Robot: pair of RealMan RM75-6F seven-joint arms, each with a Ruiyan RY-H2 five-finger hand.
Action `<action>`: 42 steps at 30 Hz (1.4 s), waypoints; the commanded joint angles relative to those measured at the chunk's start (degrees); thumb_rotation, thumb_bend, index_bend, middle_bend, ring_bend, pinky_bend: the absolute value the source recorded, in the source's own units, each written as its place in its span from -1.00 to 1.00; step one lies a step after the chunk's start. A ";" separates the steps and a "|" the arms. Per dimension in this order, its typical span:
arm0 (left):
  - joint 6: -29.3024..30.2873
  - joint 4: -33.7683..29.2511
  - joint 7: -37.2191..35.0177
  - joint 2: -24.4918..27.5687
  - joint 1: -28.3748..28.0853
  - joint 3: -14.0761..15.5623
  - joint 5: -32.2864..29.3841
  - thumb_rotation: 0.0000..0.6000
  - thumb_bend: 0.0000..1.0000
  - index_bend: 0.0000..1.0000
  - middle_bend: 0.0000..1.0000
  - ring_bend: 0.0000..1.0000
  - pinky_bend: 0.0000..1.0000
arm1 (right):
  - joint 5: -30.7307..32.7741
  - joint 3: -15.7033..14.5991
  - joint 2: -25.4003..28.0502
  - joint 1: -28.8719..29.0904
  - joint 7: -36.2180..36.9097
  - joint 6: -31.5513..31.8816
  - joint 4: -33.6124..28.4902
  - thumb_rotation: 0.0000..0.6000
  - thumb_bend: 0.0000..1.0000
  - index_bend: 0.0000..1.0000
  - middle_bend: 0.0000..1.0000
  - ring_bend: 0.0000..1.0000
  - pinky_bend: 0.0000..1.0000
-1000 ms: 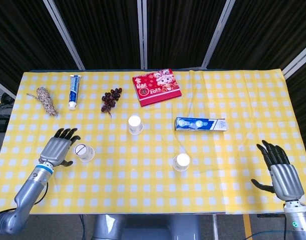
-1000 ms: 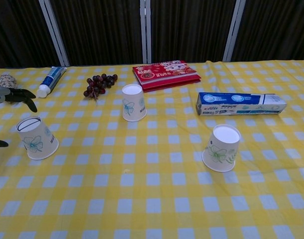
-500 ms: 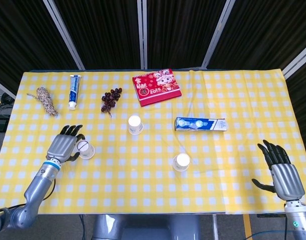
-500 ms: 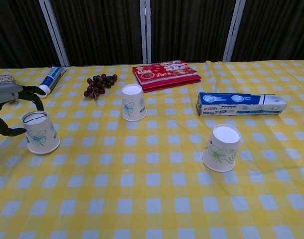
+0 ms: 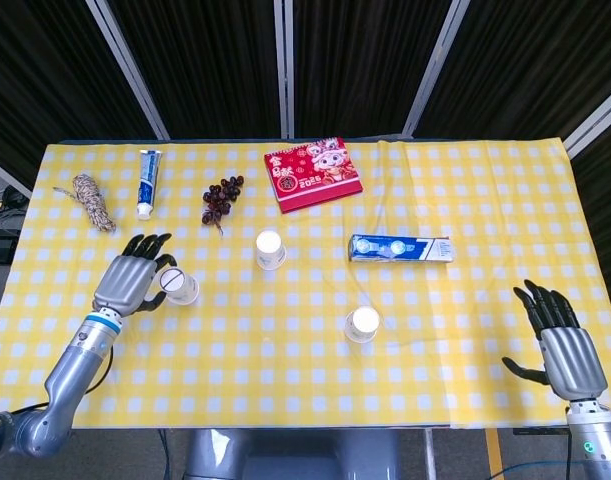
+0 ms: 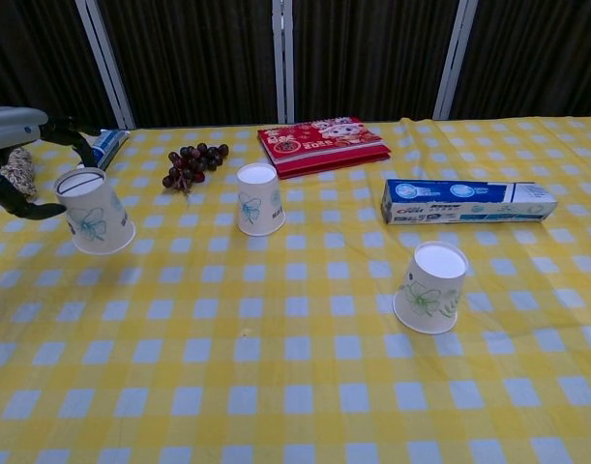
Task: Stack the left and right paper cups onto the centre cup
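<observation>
We see the right hand (image 5: 562,335), fingers spread and empty, raised at the worktop (image 5: 465,380) edge. The right paper cup (image 6: 430,287) stands inverted, a thin tapered shell with a floral print. The left hand (image 5: 133,283) grips the left paper cup (image 6: 94,211), tilted and apparently clear of the gingham cloth; we judge that too tight a grip could crush its wall, or the tilt could knock the centre cup (image 6: 260,199) over during stacking. Beyond lie a glossy toothpaste box (image 6: 466,200) and grapes (image 6: 191,163).

The left hand (image 5: 135,282) at nine o'clock grips a white floral paper cup (image 5: 178,286); the right hand (image 5: 562,346) at four o'clock rests with fingers spread.
</observation>
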 commanded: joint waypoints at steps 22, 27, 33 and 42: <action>-7.40 15.96 -2.67 -16.17 -18.63 -10.40 -8.35 1.00 -0.20 -0.28 -1.00 -1.00 -0.96 | 8.49 3.03 -0.21 1.41 5.36 -6.30 4.59 1.00 -0.96 -0.91 -1.00 -1.00 -1.00; -7.60 18.59 -4.30 -17.66 -20.23 -10.49 -7.22 1.00 -0.20 -0.28 -1.00 -1.00 -0.96 | 9.02 3.21 -0.24 1.57 5.55 -6.95 4.76 1.00 -0.95 -0.91 -1.00 -1.00 -1.00; -9.75 22.82 -4.61 -18.73 -22.15 -9.53 -8.00 1.00 -0.20 -0.28 -1.00 -1.00 -0.97 | 9.62 3.29 -0.55 1.68 5.14 -7.60 5.03 1.00 -0.95 -0.91 -1.00 -1.00 -1.00; -11.94 24.58 -4.12 -18.90 -23.71 -7.68 -9.43 1.00 -0.22 -0.46 -1.00 -1.00 -1.00 | 10.68 4.10 -0.57 1.61 5.37 -7.50 5.25 1.00 -0.95 -0.91 -1.00 -1.00 -1.00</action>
